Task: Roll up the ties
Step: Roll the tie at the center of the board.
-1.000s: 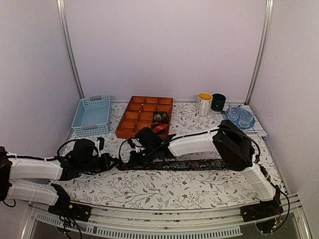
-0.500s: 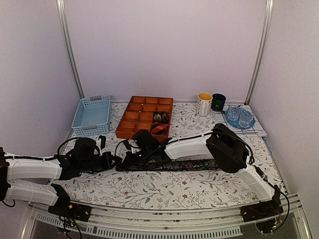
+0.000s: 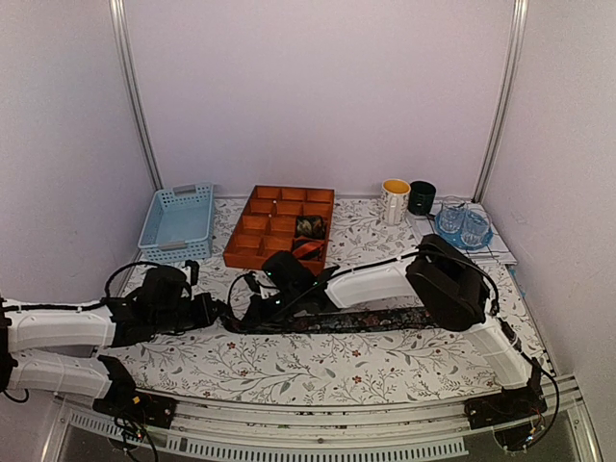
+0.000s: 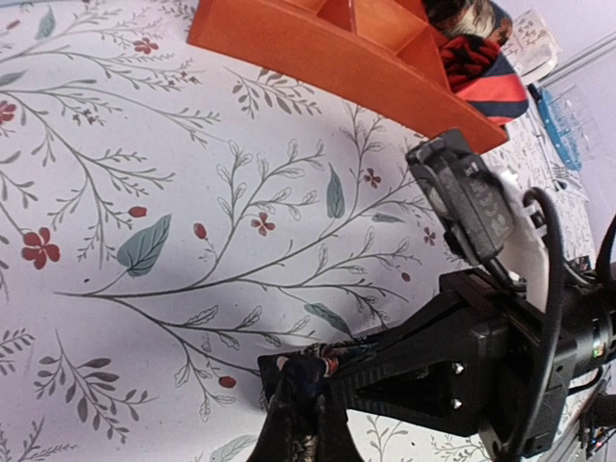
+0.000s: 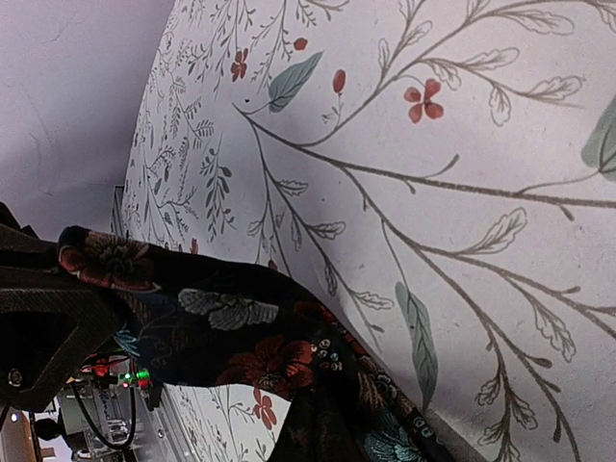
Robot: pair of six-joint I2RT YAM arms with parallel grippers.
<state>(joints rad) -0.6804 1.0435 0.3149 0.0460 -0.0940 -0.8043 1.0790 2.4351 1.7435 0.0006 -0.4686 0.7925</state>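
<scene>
A dark floral tie [image 3: 366, 320] lies as a long flat strip across the table. Its left end is pinched by both grippers. My left gripper [image 3: 226, 315] is shut on the tip of the tie [image 4: 310, 377]. My right gripper [image 3: 253, 312] reaches in from the right and is shut on the same end, close beside the left one. In the right wrist view the fabric [image 5: 241, 332] drapes over my fingers and hides them. A dark rolled tie [image 3: 310, 226] and a red-and-black one [image 3: 308, 248] sit in the orange tray [image 3: 252, 252].
A light blue basket [image 3: 178, 223] stands at the back left. At the back right are a white mug [image 3: 395, 200], a dark mug [image 3: 422, 197] and glasses on a blue plate [image 3: 462, 227]. The orange tray's wall [image 4: 318, 53] is just beyond the grippers.
The right arm and the tie shifted slightly left, then back right. Both grippers stayed shut on the tie's end.
</scene>
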